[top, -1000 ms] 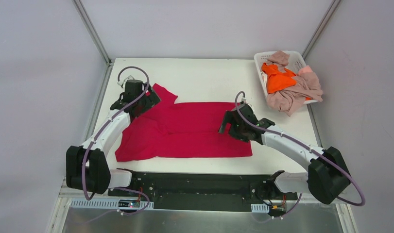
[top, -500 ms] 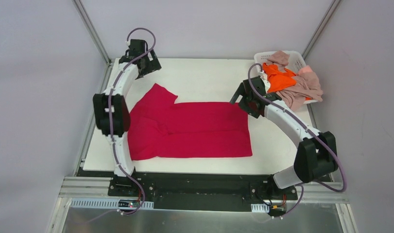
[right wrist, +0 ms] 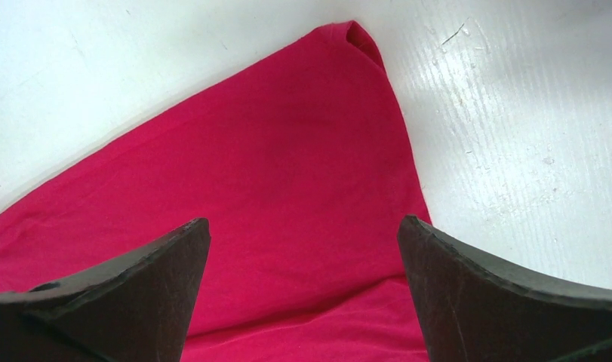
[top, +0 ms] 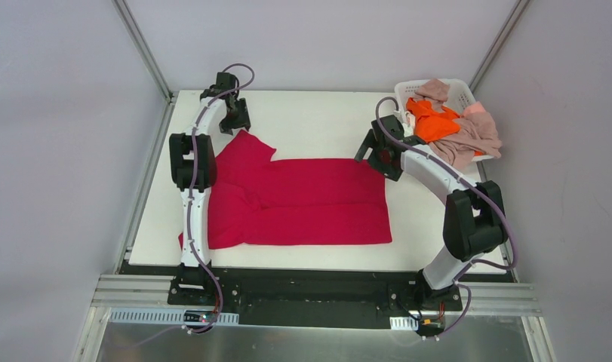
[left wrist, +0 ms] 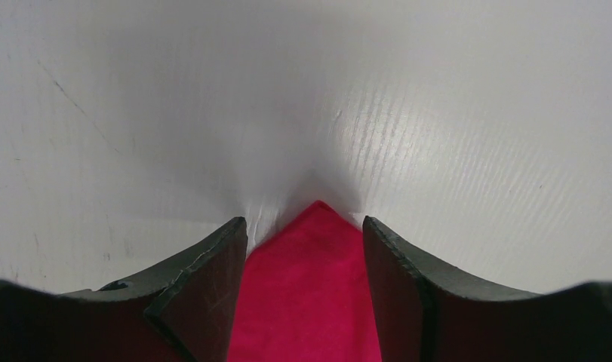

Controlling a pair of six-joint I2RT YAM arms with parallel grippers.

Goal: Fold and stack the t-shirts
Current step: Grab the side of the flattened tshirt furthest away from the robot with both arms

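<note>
Since the left gripper (left wrist: 302, 226), jaws apart, straddles the crimson t-shirt (top: 310, 200) at its sleeve tip, it should pinch deep. The right gripper (right wrist: 302, 220) hangs wide open.

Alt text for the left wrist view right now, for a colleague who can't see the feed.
A pointed corner of the crimson t-shirt lies flat on the white table, between the two dark fingers of the left gripper, which stand apart on either side of it.
</note>
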